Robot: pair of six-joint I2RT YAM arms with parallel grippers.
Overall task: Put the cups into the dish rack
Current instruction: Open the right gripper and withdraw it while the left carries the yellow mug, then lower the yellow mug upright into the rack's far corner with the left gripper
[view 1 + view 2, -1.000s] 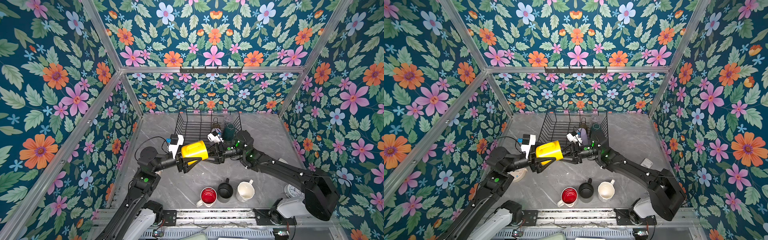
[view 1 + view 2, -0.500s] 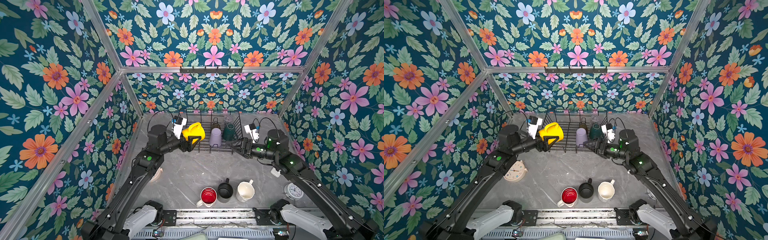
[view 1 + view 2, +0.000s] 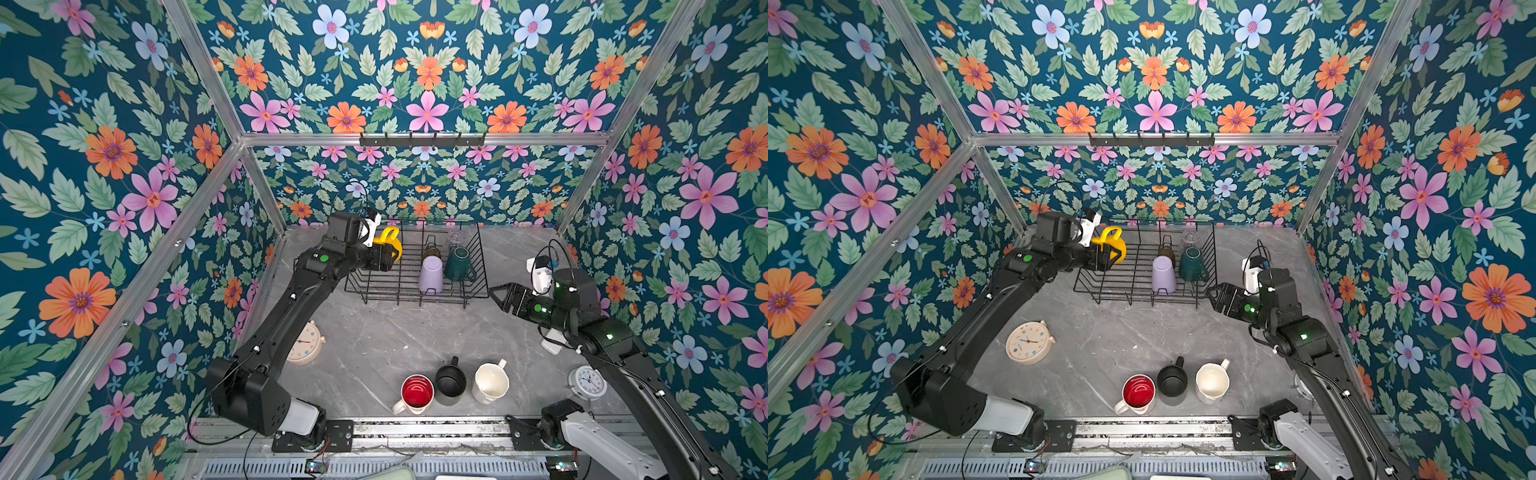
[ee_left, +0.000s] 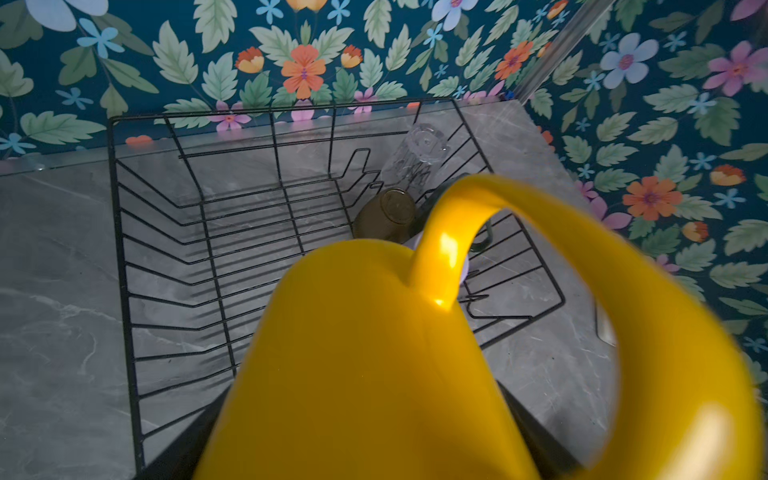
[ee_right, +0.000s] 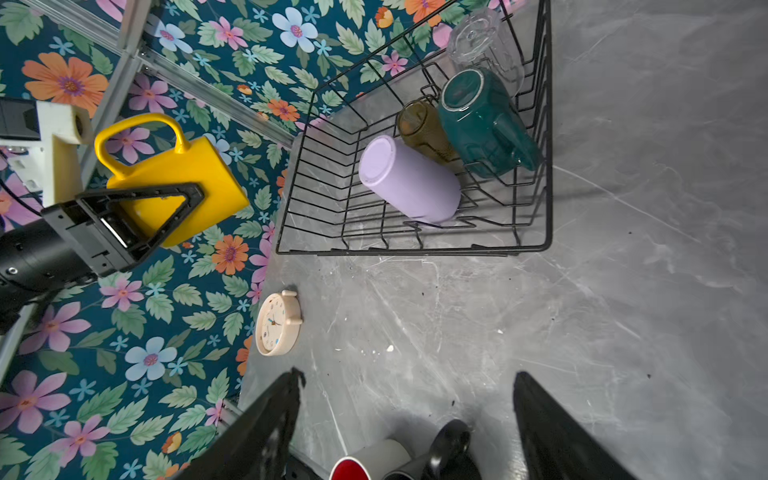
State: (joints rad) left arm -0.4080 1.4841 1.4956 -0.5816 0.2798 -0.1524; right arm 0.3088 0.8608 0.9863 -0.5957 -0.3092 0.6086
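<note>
The dish rack [image 3: 386, 282] is bare across its left half. The left gripper [image 3: 384, 258], jaws clamped on the yellow mug [image 5: 183, 166], hangs over that edge. Best tip it mouth-down, clear of the lilac tumbler [image 3: 431, 274]. The right gripper [image 5: 409, 376] has its jaws apart, empty

Left jaws gripping, left arm [image 3: 286, 307] extended; right jaws spread.

Dish rack [image 3: 395, 286] open at left; lilac tumbler [image 3: 430, 274] and green mug [image 3: 457, 264] (both inverted) block right.
</note>
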